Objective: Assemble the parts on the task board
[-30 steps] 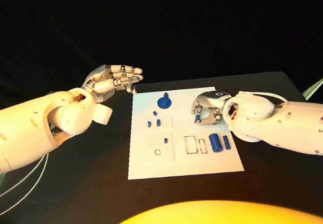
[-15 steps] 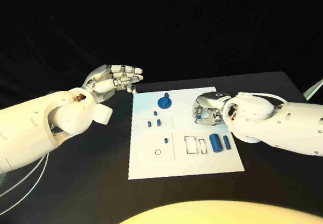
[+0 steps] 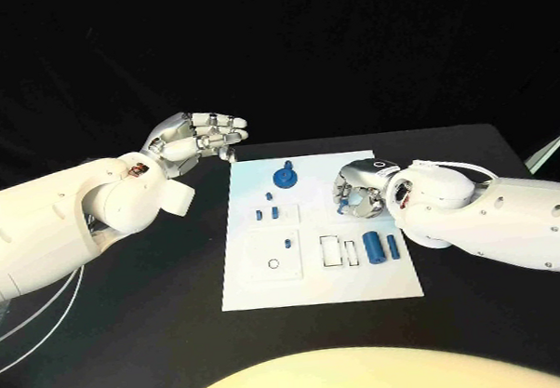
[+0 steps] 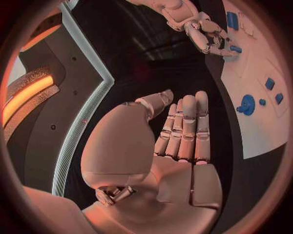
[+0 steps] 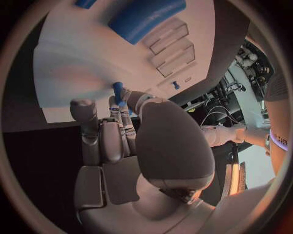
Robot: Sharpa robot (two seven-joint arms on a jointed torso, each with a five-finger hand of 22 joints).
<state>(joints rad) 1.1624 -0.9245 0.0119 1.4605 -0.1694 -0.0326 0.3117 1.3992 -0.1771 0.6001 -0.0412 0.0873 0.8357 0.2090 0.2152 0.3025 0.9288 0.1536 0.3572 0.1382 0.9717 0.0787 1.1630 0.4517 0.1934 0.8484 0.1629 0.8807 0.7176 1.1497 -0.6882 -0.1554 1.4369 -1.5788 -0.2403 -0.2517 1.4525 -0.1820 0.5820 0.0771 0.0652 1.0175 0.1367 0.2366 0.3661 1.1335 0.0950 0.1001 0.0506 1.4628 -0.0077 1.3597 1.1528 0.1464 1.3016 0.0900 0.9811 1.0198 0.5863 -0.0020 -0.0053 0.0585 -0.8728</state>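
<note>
The white task board (image 3: 319,281) lies mid-table. At its far end stands a large blue knob (image 3: 285,175), with small blue pegs (image 3: 273,212) nearer me. A blue block (image 3: 372,248) and a blue cylinder (image 3: 392,246) lie near its right edge, beside empty slots (image 3: 329,250). My right hand (image 3: 361,188) hovers over the board's right edge and pinches a small blue peg (image 5: 117,92) at its fingertips. My left hand (image 3: 197,137) hangs beyond the board's far left corner, fingers straight and together (image 4: 186,131), holding nothing. From the left wrist I see the board (image 4: 262,126), the knob (image 4: 247,105) and the right hand (image 4: 207,36).
The black table (image 3: 157,300) spreads wide on both sides of the board. White cables (image 3: 24,324) trail off the left edge. A round hole (image 3: 274,264) and another peg (image 3: 288,244) sit in the board's near left part.
The right hand has closed slightly on the small peg. The left arm and the parts on the board have stayed put.
</note>
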